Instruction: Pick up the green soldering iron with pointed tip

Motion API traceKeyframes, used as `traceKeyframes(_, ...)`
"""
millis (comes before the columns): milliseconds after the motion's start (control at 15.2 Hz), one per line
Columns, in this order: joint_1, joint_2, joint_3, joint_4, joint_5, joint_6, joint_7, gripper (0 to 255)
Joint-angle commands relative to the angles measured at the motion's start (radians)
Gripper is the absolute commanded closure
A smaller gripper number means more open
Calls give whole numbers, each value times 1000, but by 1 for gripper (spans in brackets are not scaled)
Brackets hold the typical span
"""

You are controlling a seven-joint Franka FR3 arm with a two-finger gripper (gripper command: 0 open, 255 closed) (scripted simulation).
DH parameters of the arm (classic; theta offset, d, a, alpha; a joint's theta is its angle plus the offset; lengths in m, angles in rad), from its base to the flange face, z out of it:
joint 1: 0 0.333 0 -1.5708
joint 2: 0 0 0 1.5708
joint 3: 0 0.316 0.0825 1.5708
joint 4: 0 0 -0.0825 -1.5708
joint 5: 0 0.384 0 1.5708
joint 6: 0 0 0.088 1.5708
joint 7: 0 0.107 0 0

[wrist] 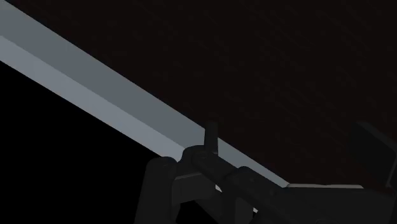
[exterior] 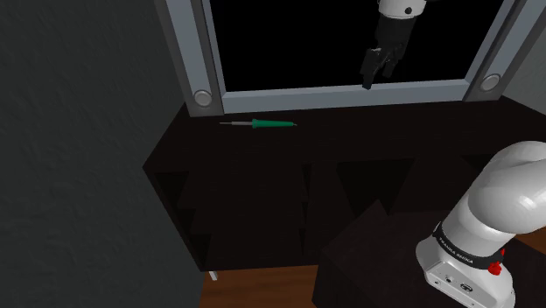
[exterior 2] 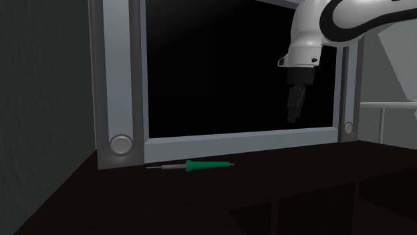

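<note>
Nearest us, the white Franka arm with dark joints [exterior: 490,219] rises off its stand, and a strip of brown wooden floor [exterior: 262,289] peeks out below the front edge of the broad, near-black bench [exterior: 262,175]. Across that dark top to the far edge, and there it is: the slim soldering iron with a green handle and thin grey pointed tip [exterior: 267,124], lying flat along the far edge, toward the bench's far corner on the shoulder view's left, just in front of the grey window frame [exterior: 350,94]. A round grey disc [exterior: 203,98] sits on the frame's lower corner, just beyond the tip. Further along that edge, up in the air, hangs the all-black two-finger gripper [exterior: 376,68], jaws spread with nothing between them, well apart from the iron, against the black area [exterior: 297,44] inside the frame. Risks, as I judge them: the iron lies so close to the frame that a jaw descending on the far side could strike the sill; the handle is narrow and round, so an off-centre close could roll it away; pinch the thin tip instead and it may pivot out. Its look: bright green handle, a darker stub at the tail, a pale shaft tapering to a point aimed at the shoulder view's left
</note>
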State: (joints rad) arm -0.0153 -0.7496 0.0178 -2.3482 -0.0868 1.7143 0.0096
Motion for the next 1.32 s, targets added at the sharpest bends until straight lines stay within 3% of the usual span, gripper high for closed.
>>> traceKeyframes(0,0,0,0,0,0,0,0,0)
traceKeyframes(660,82,307,94,160,33,142,-7,0)
traceKeyframes(1254,143,585,185,369,16,205,-6,0)
